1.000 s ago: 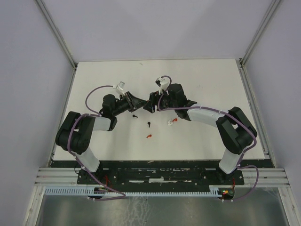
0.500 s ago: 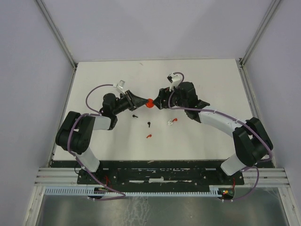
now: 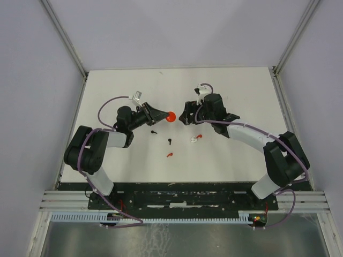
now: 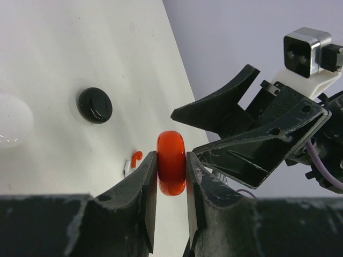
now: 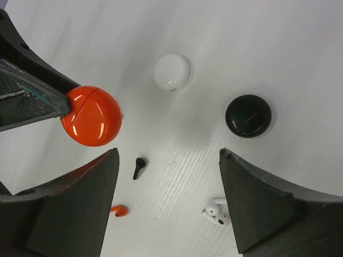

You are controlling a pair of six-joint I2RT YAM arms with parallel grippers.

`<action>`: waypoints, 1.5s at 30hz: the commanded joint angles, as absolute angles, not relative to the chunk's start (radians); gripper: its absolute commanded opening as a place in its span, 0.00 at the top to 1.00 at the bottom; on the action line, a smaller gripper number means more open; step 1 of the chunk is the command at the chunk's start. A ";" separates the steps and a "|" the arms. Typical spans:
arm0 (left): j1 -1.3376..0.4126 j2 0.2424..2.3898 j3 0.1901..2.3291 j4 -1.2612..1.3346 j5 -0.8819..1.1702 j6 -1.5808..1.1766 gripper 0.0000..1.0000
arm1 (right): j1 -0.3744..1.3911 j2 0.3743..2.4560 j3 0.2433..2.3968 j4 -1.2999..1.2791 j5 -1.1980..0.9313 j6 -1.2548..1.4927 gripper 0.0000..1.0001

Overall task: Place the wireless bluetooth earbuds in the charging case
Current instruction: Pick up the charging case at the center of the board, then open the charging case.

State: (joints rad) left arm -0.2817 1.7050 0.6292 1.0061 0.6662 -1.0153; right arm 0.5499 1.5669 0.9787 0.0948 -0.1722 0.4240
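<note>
The earbuds lie loose on the white desk [image 3: 230, 155], none of them in a case. One black earbud [image 3: 169, 142] sits near the middle. A red earbud [image 3: 170, 155] lies just nearer than it. A second black earbud [image 3: 154, 131] lies to the left and slightly farther back. A pair of white earbuds [image 3: 195, 138] rests to the right, their two pieces close together. All of them are nearer than the two grippers.

Beyond the earbuds is the orange-red charging case [image 3: 170, 116], round and glossy with its seam closed. It is held off the desk at the centre. The left gripper [image 3: 163, 115] reaches in from the left and is nearly closed. Its two fingers [image 4: 143, 188] are clamped flat against the case's two broad faces, so the case lies flat between them.

The right gripper [image 3: 185, 115] is just to the right of the case and faces it. Its jaws are spread wide and hold nothing. In the right wrist view the case sits beyond its fingertips and does not touch them.

Farther back on the desk, the right wrist view shows a white disc [image 5: 171, 72]. A black disc [image 5: 248, 115] lies to its right, and the two are apart.
</note>
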 commanded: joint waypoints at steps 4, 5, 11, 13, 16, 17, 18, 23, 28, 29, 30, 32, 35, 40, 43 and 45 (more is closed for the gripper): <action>-0.278 1.709 0.658 1.078 0.701 -1.046 0.97 | 0.575 1.613 1.064 0.119 -0.205 0.449 0.16; -0.279 1.710 0.658 1.078 0.702 -1.046 0.97 | 0.581 1.621 1.071 0.118 -0.204 0.448 0.16; -0.279 1.709 0.652 1.071 0.706 -1.041 0.97 | 0.598 1.648 1.105 0.114 -0.203 0.452 0.16; -0.279 1.709 0.652 1.072 0.706 -1.041 0.97 | 0.601 1.660 1.118 0.102 -0.197 0.449 0.16; -0.279 1.699 0.652 1.076 0.710 -1.048 0.97 | 0.602 1.686 1.135 0.086 -0.183 0.448 0.16; -0.279 1.694 0.652 1.075 0.711 -1.049 0.97 | 0.602 1.694 1.135 0.087 -0.179 0.451 0.16; -0.279 1.687 0.651 1.074 0.712 -1.051 0.97 | 0.602 1.701 1.136 0.086 -0.174 0.451 0.16; -0.279 1.657 0.650 1.052 0.712 -1.047 0.97 | 0.603 1.723 1.142 0.080 -0.156 0.455 0.16; -0.279 1.651 0.649 1.051 0.718 -1.052 0.97 | 0.601 1.741 1.155 0.088 -0.155 0.452 0.16; -0.279 1.651 0.649 1.050 0.719 -1.052 0.97 | 0.602 1.744 1.158 0.088 -0.155 0.451 0.16; -0.280 1.651 0.648 1.050 0.719 -1.054 0.97 | 0.602 1.747 1.162 0.088 -0.154 0.452 0.16; -0.278 1.648 0.647 1.048 0.717 -1.055 0.97 | 0.602 1.748 1.171 0.074 -0.147 0.447 0.16; -0.261 1.631 0.648 1.011 0.693 -1.053 0.97 | 0.601 1.729 1.158 0.024 -0.111 0.445 0.16; -0.213 1.607 0.618 1.018 0.649 -1.098 0.97 | 0.611 1.661 1.102 -0.075 -0.020 0.422 0.18; -0.189 1.619 0.582 1.101 0.640 -1.160 0.97 | 0.644 1.655 1.102 -0.144 0.050 0.388 0.19; -0.178 1.644 0.564 1.163 0.647 -1.197 0.97 | 0.659 1.650 1.092 -0.159 0.077 0.383 0.20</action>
